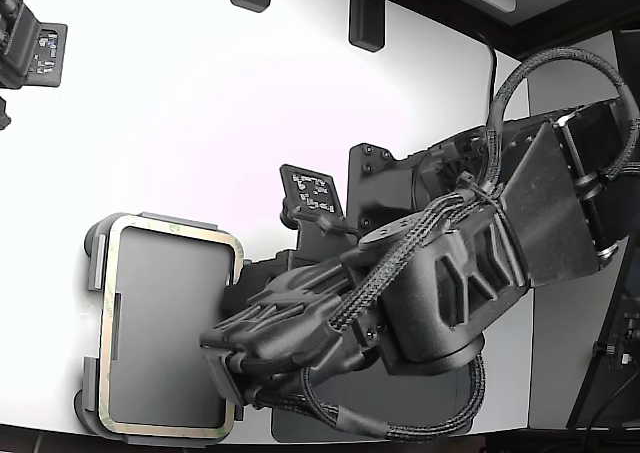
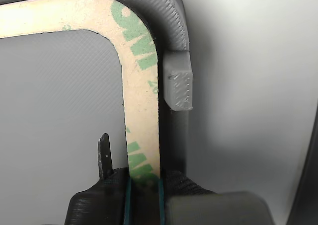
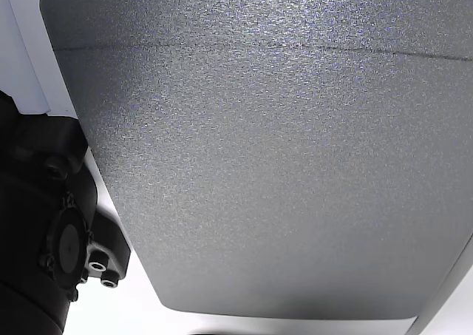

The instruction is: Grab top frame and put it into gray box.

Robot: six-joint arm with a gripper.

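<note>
Tool (image 2: 144, 183) clamped on top frame (image 2: 140, 101) at one long side; frame lies ahead of tool, its border following the rim around it; whether it is seated in the gray box can't be told.

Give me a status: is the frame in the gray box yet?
Can't be confirmed: the frame lies with its border following the rim around it. In hand: the claw appears closed on one side of the frame, the strip running between its fingers in the wrist view. Left: whether the frame has yet to be lifted and carried to the gray box before its release, or is fully seated there, can't be told.
</note>
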